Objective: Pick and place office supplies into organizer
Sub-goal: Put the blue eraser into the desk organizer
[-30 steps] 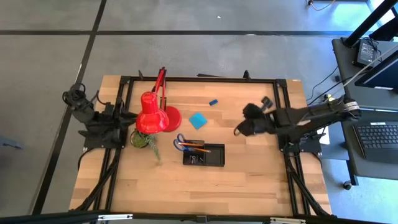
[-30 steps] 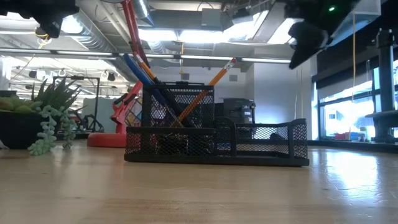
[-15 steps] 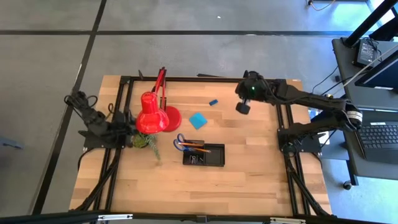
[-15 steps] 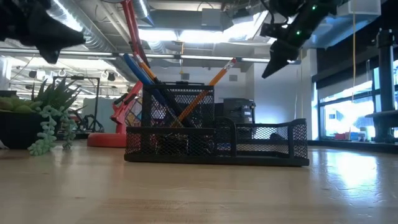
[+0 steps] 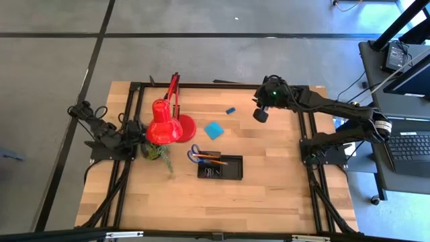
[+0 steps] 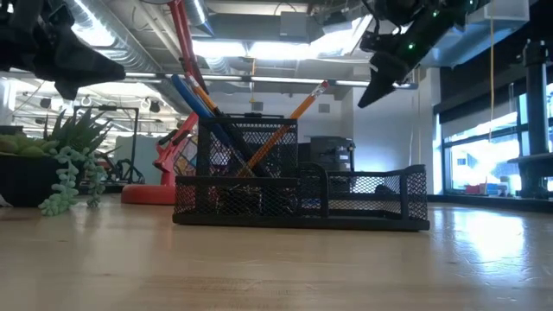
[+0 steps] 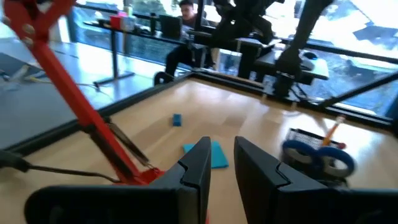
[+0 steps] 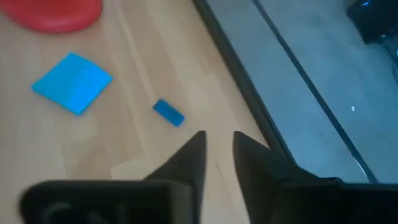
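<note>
The right end effector [image 5: 261,115] is hovering above the far part of the table [image 5: 269,195], its fingers [image 8: 189,158] a narrow gap apart and gripping nothing. To its left, the small blue eraser [image 5: 230,110] and the light-blue note pad [image 5: 213,130] are lying on the wood. Nearer the front, the black organizer [image 5: 220,168] is holding scissors [image 5: 195,152] and pencils [image 5: 209,157]. The left end effector [image 7: 222,163], fingers slightly apart and empty, is waiting beside the red lamp [image 5: 163,124]
</note>
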Tool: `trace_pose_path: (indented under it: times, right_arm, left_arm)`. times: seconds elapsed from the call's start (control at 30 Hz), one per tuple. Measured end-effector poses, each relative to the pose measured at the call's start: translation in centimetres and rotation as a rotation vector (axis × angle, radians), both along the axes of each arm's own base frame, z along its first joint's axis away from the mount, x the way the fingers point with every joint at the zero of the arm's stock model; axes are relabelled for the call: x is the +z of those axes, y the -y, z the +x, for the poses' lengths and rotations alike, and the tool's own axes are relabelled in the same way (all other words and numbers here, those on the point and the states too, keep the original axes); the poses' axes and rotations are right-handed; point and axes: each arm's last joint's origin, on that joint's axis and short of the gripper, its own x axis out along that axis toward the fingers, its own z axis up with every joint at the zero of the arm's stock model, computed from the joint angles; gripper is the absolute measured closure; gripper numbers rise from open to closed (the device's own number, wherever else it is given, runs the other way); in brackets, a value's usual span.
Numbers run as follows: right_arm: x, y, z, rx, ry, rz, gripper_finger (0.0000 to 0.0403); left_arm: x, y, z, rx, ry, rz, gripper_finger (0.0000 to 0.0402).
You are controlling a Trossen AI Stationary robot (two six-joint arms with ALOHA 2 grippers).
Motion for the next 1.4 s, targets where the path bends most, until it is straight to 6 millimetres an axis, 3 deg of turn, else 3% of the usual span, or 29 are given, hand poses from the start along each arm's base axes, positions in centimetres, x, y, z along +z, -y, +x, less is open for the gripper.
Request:
trace_pose_path:
  times: [0.2, 0.4, 0.57, 0.73, 0.9, 1.03, 1.23, 1.4]
  right_arm:
    - [-1.8, 0.2, 0.4, -0.017, 0.093, -0.026, 0.0239]
    - [-2.6, 0.1, 0.1, 0.017, 0.023, -0.037, 0.0197]
    - [-2.2, 0.4, 0.2, -0.034, 0.029, -0.120, 0.0188]
    - [-1.3, 0.7, 0.6, -0.099, 0.151, -0.136, 0.0187]
    - [-0.9, 1.1, 0.7, 0.014, 0.117, -0.217, 0.0187]
    - [-0.4, 2.2, 1.1, 0.121, 0.083, -0.181, 0.0187]
    - [-0.3, 4.9, 3.7, 0.296, -0.069, -0.072, 0.0187]
    - [-1.7, 7.0, 6.1, 0.444, -0.282, 0.043, 0.0187]
  left_arm:
    - [0.0, -0.1, 0.0, 0.007, -0.011, 0.025, 0.0338]
    - [0.0, -0.1, 0.0, 0.008, -0.012, 0.028, 0.0334]
    - [0.0, -0.1, 0.0, 0.008, -0.012, 0.028, 0.0336]
    - [0.0, -0.1, 0.0, 0.016, -0.012, 0.029, 0.0334]
    - [0.0, -0.1, 0.0, 0.016, -0.011, 0.029, 0.0337]
    - [0.0, -0.1, 0.0, 0.016, -0.011, 0.030, 0.0337]
    - [0.0, -0.1, 0.0, 0.025, -0.011, 0.031, 0.0335]
    - [0.0, -0.2, -0.1, 0.053, -0.009, 0.036, 0.0338]
